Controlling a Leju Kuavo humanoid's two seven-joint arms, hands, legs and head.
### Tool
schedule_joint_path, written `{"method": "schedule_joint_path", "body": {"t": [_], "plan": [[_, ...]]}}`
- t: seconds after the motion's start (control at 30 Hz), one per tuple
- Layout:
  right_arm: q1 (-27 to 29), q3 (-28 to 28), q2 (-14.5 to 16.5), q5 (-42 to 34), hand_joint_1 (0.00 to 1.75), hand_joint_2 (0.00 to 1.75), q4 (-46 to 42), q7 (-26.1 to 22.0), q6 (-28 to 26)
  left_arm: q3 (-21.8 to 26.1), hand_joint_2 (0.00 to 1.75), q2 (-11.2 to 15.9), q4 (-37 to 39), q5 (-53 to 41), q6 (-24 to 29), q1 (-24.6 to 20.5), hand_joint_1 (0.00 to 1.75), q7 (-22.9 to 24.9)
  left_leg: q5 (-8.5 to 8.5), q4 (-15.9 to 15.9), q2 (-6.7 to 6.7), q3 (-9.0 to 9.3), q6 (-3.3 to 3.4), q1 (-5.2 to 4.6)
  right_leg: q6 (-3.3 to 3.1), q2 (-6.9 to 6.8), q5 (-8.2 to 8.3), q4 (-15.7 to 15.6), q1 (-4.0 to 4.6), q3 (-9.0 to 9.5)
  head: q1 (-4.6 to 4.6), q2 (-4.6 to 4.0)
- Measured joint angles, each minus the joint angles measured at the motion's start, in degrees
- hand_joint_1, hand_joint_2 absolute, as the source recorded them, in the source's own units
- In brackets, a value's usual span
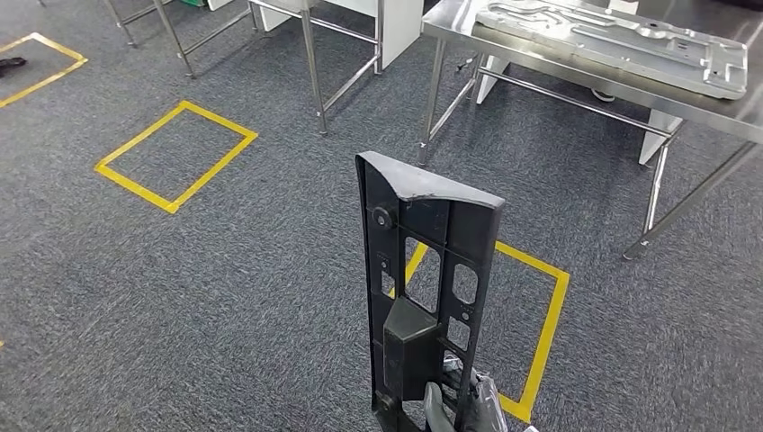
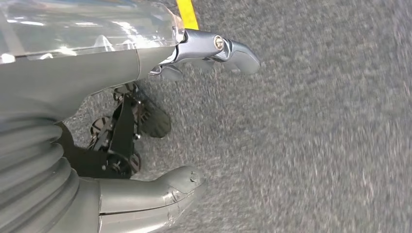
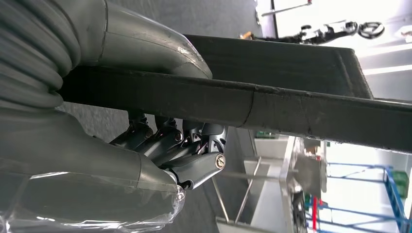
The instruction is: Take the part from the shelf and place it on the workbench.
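The black part point(image 1: 430, 288) stands upright in front of the robot, a long flat plastic panel with cut-out windows and a bent flange along its top. Its lower end sits in the right hand point(image 1: 459, 405), low in the head view. From the right wrist, the same part point(image 3: 272, 99) runs as a dark bar across the right hand point(image 3: 160, 145): the thumb lies along one face, and the darker fingers point(image 3: 194, 155) curl around the opposite face, so the panel is clamped between them.

The steel table point(image 1: 576, 67) stands well beyond the part, off toward the robot's right, on thin metal legs. A pale grey pressed metal sheet point(image 1: 621, 40) lies flat on it. The part is held well apart from the table, above the grey carpet point(image 1: 225, 270). A yellow tape rectangle point(image 1: 544, 324) on the carpet lies just behind the part's lower half, and another yellow rectangle point(image 1: 175, 155) sits farther off on the far side of the part from the table.

The left hand point(image 2: 160, 116) hangs over the carpet; its thumb and fingers point(image 2: 228, 48) seem spread with nothing between them, though the view is blurred.
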Motion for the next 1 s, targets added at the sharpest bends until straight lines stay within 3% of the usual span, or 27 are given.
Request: {"method": "schedule_joint_path", "body": {"t": [0.03,0.1,0.17,0.23,0.3,0.33,0.4,0.47,0.53,0.6,0.67,0.73,0.8,0.83,0.87,0.93,1.0], "plan": [[-0.02,0.04,-0.01,0.02,1.75,1.75,0.0,0.0,-0.01,-0.07,1.75,-0.02,0.0,0.02,0.0,-0.05,0.0,-0.01,-0.14,-0.11,0.53,0.22,-0.3,-0.05,-0.28,-0.04,-0.26,-0.27,0.23,0.04,-0.01,0.0],[0.06,0.08,-0.04,0.05,1.75,1.75,-0.01,0.01,-0.03,-0.29,1.75,-0.12,0.0,0.19,-0.02,-0.25,0.0,-0.07,-0.49,-0.29,1.16,0.87,-0.94,-0.04,-0.71,1.42,-0.05,-0.82,0.05,0.25,-0.02,0.0],[-0.02,0.19,-0.05,0.12,1.75,1.75,-0.03,0.04,-0.1,-0.59,1.75,-0.2,-0.01,0.54,-0.06,-0.41,0.0,-0.19,-2.21,1.95,-1.22,0.41,-1.41,0.09,-1.32,2.82,0.25,-1.6,-0.42,0.89,-0.27,-0.01],[-0.23,0.37,-0.05,0.2,1.75,1.75,-0.02,0.08,-0.17,-0.72,1.75,-0.19,-0.02,0.79,-0.11,-0.33,0.0,-0.26,-5.68,8.7,-4.35,-2.73,-1.61,0.29,-1.85,4.2,0.27,-1.86,-0.61,1.22,-0.65,-0.01],[-0.3,0.51,-0.05,0.23,1.75,1.75,0.01,0.13,-0.21,-0.73,1.75,-0.18,-0.02,0.89,-0.13,-0.15,0.0,-0.28,-7.52,14.89,-5.11,-6.22,-1.78,0.34,-2.05,5.9,0.17,-1.75,-0.54,1.27,-0.79,0.0],[-0.3,0.55,-0.06,0.24,1.75,1.75,0.02,0.15,-0.26,-0.75,1.75,-0.17,-0.02,0.92,-0.13,-0.08,0.0,-0.29,-6.69,15.31,-5.19,-6.85,-1.85,0.35,-2.01,6.85,0.09,-1.63,-0.54,1.33,-0.79,0.0],[-0.31,0.61,-0.06,0.25,1.75,1.75,0.02,0.21,-0.39,-0.84,1.75,-0.15,-0.02,1.08,-0.13,-0.03,0.0,-0.31,-2.22,10.05,-6.01,-5.3,-1.83,0.46,-1.74,8.75,-0.23,-1.18,-0.62,1.47,-0.81,0.0],[-0.4,0.68,-0.07,0.27,1.75,1.75,0.03,0.31,-0.6,-0.93,1.75,-0.08,-0.02,1.46,-0.11,0.02,0.0,-0.36,0.77,3.49,-9.1,-2.94,-1.59,0.73,-1.17,10.3,-0.69,-0.39,-0.65,1.14,-0.79,-0.01],[-0.51,0.78,-0.08,0.32,1.75,1.75,0.04,0.5,-0.79,-1.05,1.75,-0.03,-0.02,1.89,-0.05,0.04,0.0,-0.46,0.83,1.23,-10.94,-2.16,-1.15,0.65,-0.37,11.61,-0.77,0.04,-0.86,0.44,-0.81,-0.01],[-0.51,0.84,-0.11,0.38,1.75,1.75,0.03,0.71,-1.03,-1.28,1.75,-0.07,-0.03,2.35,0.08,-0.02,0.0,-0.59,0.99,0.77,-9.67,-1.91,-0.44,0.51,0.42,12.47,-0.57,-0.04,-1.17,0.09,-0.84,0.0],[-0.57,0.86,-0.18,0.41,1.75,1.75,0.01,0.83,-1.28,-1.57,1.75,-0.13,-0.08,2.82,0.26,-0.03,0.0,-0.75,1.23,0.15,-8.09,-1.44,0.38,0.68,1.01,10.02,-1.54,1.66,-1.06,-0.76,-0.57,-0.01],[-0.71,0.93,-0.25,0.43,1.75,1.75,0.0,0.92,-1.39,-1.86,1.75,-0.16,-0.13,3.1,0.38,0.08,0.0,-0.9,1.15,-0.19,-6.4,-1.13,0.97,0.6,1.45,6.25,-4.43,7.54,-1.0,-3.89,-0.25,-0.01],[-0.74,1.02,-0.34,0.42,1.75,1.75,0.01,1.02,-1.47,-2.19,1.75,-0.15,-0.13,3.55,0.48,0.2,0.0,-0.97,0.87,-0.19,-4.61,-1.0,1.15,0.46,1.79,4.98,-6.56,13.82,-1.21,-7.55,-0.15,-0.01],[-0.72,1.03,-0.4,0.42,1.75,1.75,0.02,1.07,-1.59,-2.35,1.75,-0.15,-0.13,3.81,0.54,0.23,0.0,-0.98,0.71,-0.19,-3.91,-0.89,1.08,0.44,1.9,4.79,-6.22,14.71,-1.32,-8.22,-0.14,-0.01],[-0.7,1.05,-0.45,0.49,1.75,1.75,0.02,1.1,-1.77,-2.48,1.75,-0.15,-0.13,4.03,0.63,0.23,0.0,-0.98,0.53,-0.18,-3.38,-0.7,0.92,0.44,1.95,4.66,-4.91,13.51,-1.42,-7.71,-0.14,-0.01],[-0.69,1.09,-0.5,1.04,1.75,1.75,0.02,1.27,-2.49,-2.82,1.75,-0.17,-0.13,4.58,0.9,0.16,0.0,-0.98,0.12,-0.19,-2.73,-0.15,0.49,0.46,1.77,4.12,-1.17,6.36,-1.54,-3.93,-0.13,-0.01],[-0.7,1.11,-0.5,1.65,1.75,1.75,0.02,1.45,-3.11,-3.13,1.75,-0.18,-0.13,5.08,1.1,0.09,0.0,-0.98,-0.13,-0.19,-2.42,0.22,0.24,0.47,1.5,3.57,0.68,0.81,-1.5,-0.93,-0.11,0.0]]}}
